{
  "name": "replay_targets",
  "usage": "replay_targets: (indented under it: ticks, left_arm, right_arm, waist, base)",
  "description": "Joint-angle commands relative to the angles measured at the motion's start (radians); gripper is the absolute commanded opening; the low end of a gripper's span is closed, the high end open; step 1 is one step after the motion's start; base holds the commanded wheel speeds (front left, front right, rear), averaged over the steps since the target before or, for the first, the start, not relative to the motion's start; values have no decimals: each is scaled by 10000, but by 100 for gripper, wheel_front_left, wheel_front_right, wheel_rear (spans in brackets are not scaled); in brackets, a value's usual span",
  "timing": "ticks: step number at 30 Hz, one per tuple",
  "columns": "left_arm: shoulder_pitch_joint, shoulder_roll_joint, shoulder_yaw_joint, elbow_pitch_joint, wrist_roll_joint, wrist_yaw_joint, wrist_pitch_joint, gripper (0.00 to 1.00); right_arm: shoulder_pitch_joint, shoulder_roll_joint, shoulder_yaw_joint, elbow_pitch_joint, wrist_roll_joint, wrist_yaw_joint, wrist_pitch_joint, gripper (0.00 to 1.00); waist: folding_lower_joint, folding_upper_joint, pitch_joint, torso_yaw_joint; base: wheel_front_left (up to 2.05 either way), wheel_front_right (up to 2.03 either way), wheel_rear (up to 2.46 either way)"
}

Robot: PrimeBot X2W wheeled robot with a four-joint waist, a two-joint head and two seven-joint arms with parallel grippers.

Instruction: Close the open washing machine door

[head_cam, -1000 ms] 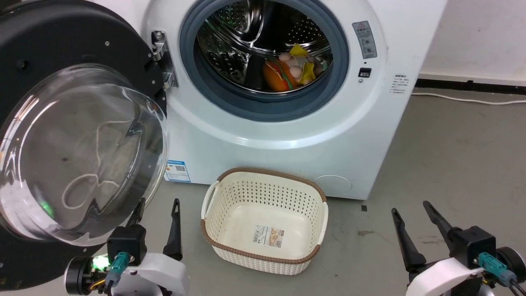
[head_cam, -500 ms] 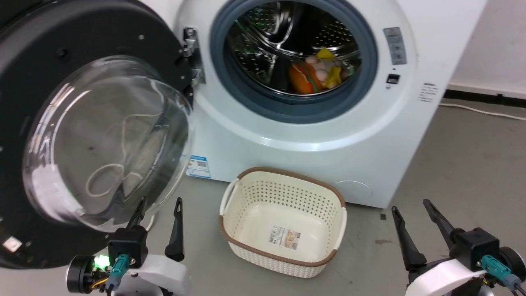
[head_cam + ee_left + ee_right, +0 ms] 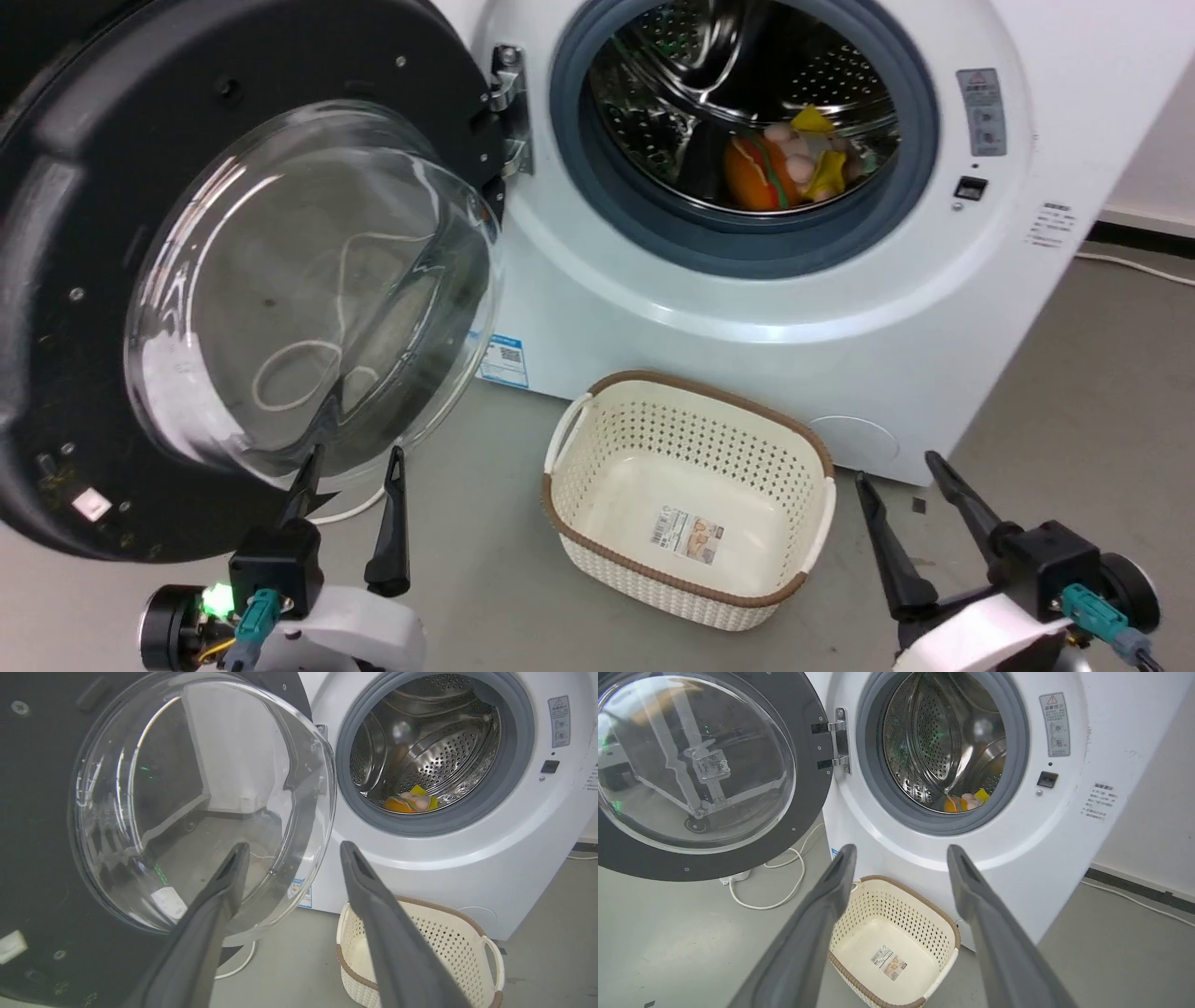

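Nothing held: long dark left fingers (image 3: 392,523) spread apart, tips just under the bulging glass of the large round black-rimmed washing machine door (image 3: 280,280); right fingers (image 3: 892,555) likewise parted, right of the cream perforated basket (image 3: 691,467). Door swung wide open, left of the white front-loading washing machine (image 3: 747,317). Everything slid rightward across the head view within the last second (camera turning, nothing itself moved). Probably squaring up for a left-side push.

Round washing machine door (image 3: 280,280), matt black plastic rim around glossy clear glass, white washing machine (image 3: 709,308) of smooth glossy panel, shiny perforated steel drum (image 3: 709,84), matt grey rubber gasket (image 3: 747,252), cream perforated plastic basket (image 3: 672,434), dull smooth grey floor (image 3: 1102,373).
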Motion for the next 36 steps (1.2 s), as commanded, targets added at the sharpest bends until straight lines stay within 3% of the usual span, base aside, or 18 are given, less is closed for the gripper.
replay_targets:
  ticks: [1, 34, 35, 36]
  left_arm:
    - [129, 53, 51, -74, -73, 39, -108, 100]
    - [497, 10, 578, -577, -296, 64, -777, 100]
    - [509, 9, 580, -568, -310, 35, -798, 58]
    - [518, 11, 580, -563, -308, 5, -819, 0]
  right_arm:
    - [-112, 17, 75, 32, 19, 2, -103, 100]
    - [-432, 29, 880, 483, 299, 4, -771, 100]
    - [-434, 29, 893, 489, 304, 4, -791, 100]
    - [-430, 30, 891, 498, 321, 4, -812, 100]
  waist:
    - [-1, 0, 22, 80]
    - [-1, 0, 84, 1452]
    - [-1, 0, 83, 1493]
    - [-1, 0, 84, 1535]
  base:
    - [0, 0, 0]
    - [0, 0, 0]
    - [0, 0, 0]
    - [0, 0, 0]
